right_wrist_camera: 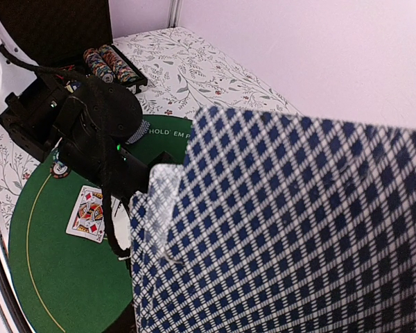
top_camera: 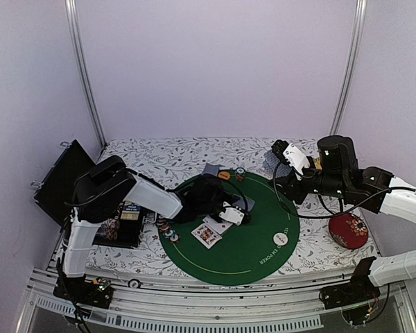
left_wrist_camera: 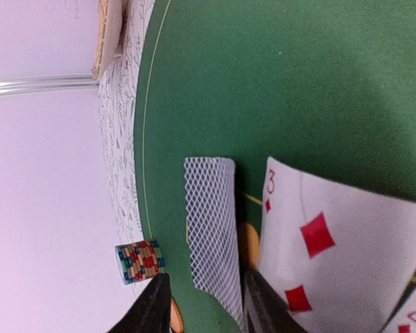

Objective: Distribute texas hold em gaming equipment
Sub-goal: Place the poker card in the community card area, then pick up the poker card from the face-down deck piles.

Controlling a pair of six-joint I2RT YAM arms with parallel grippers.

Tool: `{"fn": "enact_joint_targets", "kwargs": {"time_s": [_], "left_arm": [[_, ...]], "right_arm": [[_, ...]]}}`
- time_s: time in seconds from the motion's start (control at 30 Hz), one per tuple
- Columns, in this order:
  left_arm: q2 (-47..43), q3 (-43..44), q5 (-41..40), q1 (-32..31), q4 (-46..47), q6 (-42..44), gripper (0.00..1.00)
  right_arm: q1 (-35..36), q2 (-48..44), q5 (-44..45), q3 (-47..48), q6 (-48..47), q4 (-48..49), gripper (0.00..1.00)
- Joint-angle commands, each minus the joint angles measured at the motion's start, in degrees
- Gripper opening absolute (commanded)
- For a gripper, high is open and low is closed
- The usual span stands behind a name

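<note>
Checked cards gripped in right hand (top_camera: 280, 155), left hand (left_wrist_camera: 206, 295) spread apart, one chip stack (left_wrist_camera: 140, 261) nearby

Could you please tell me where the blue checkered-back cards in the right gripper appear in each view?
Top external: blue checkered-back cards, held in the right gripper, by the green felt mat's far right edge.
Left wrist: not in view.
Right wrist: the cards fill the lower right foreground.
Shared landmark: the green felt mat, in all three.
</note>
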Motion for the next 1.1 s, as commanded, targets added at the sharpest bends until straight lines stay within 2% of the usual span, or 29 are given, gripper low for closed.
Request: {"fn": "enact_joint_targets", "kwargs": {"time_s": [0.0,0.23,0.4,0.5,0.57,0.67,0.73,0.87,0.97,1.07], "left_arm": [[-4.1,-2.9,-1.9,-0.8,3.7,1.4,0.42],[-10.6,-8.2,-3.3,-1.0,11.8,-2.4,0.44],[-20.2,-14.1,-2.0,-1.4,15.9,-15.0,0.51],[-25.4,-12.2,-2.7,-1.5,9.4,-32.8,0.59],[-28.0,-6.6,0.0,-1.3,-2.9,-46.9,0.6],[-30.8,1.2,10.8,-0.4,-17.3,-65.2,0.61],[-32.7,2.1,17.8,0.7,-19.2,-73.8,0.61],[-33.9,1.9,25.0,2.4,-18.3,-85.7,0.66],[-32.5,3.6,29.8,2.7,-20.0,-87.6,0.72],[-33.2,3.0,30.5,3.2,-20.5,-88.5,0.74]], "right_arm": [[-0.3,-0.1,-0.2,2.0,0.1,0.5,0.44],[-0.2,0.7,-0.3,2.3,0.0,0.6,0.44],[-0.3,1.2,-0.5,2.2,-0.2,1.1,0.44],[-0.3,2.3,-0.7,2.7,-0.5,1.1,0.44],[-0.3,3.1,-1.1,3.1,-0.8,1.2,0.44],[-0.2,4.3,-1.7,3.5,-1.1,1.5,0.44],[-0.3,5.0,-2.0,3.7,-1.2,1.8,0.44],[-0.2,6.5,-5.1,3.4,-1.2,3.6,0.44],[-0.1,7.9,-6.8,3.5,-1.0,5.5,0.44],[0.3,9.3,-8.0,3.5,-0.7,6.9,0.44]]}}
